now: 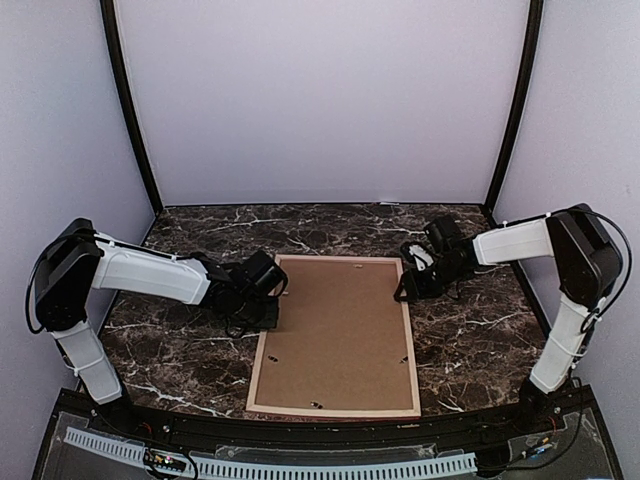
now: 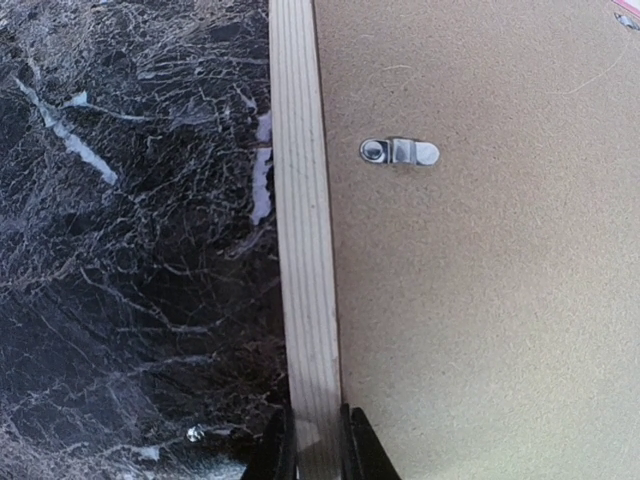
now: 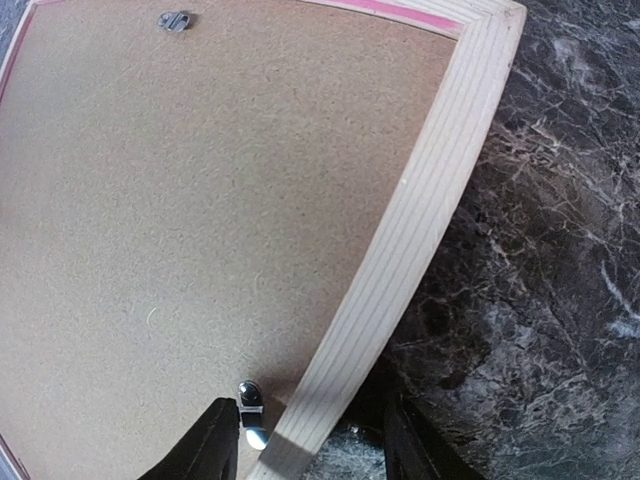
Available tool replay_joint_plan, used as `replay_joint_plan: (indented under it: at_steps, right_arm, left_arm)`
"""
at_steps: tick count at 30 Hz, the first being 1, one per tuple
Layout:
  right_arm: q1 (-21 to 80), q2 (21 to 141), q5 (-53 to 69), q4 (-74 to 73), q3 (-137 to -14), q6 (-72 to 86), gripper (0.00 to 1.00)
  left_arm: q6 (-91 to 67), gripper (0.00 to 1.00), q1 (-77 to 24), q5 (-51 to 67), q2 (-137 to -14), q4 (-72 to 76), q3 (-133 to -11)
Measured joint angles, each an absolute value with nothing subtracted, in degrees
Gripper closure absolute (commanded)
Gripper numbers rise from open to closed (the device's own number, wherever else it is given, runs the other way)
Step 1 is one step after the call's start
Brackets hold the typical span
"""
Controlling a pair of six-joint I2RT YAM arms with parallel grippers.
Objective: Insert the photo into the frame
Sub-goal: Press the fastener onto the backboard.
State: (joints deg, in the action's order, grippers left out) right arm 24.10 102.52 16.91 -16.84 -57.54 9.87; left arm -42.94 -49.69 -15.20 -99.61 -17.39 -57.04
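The frame (image 1: 257,368), pale wood moulding with a thin pink inner line, lies back-up in the middle of the marble table, with a brown hardboard backing panel (image 1: 340,330) set in it. The photo is hidden or out of view. My left gripper (image 1: 272,306) is at the frame's left rail; in the left wrist view the gripper (image 2: 315,455) is shut on that rail (image 2: 305,250). My right gripper (image 1: 405,290) is at the right rail near the far corner; in the right wrist view the gripper (image 3: 310,445) is open, its jaws straddling the rail (image 3: 420,230).
Small metal clips sit on the backing panel near its edges: one (image 2: 400,152) by the left rail, one (image 3: 250,415) beside my right gripper's left finger, one (image 3: 175,20) near the far edge. Dark marble table (image 1: 180,360) surrounds the frame; white walls enclose it.
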Motion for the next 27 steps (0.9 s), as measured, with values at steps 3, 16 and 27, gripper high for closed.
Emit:
replay_joint_plan:
  at_steps: [3,16,27]
  right_arm:
    - [24.05,102.24,16.88,-17.54,-57.49,9.82,0.48]
    - [25.5,100.62,14.39,-19.57,-56.42,9.96,0.49]
    - [26.0,102.72,13.54,-21.5,-59.33,10.13,0.55]
  left_arm:
    - [-43.59,0.99,-50.06,-15.62,-99.61,-17.26,-56.93]
    - [-44.16,0.99,-50.43,-16.12,-99.61,-17.26,-56.88]
    - [-44.16,0.99,-50.43,-16.14,-99.61,-17.28,-56.88]
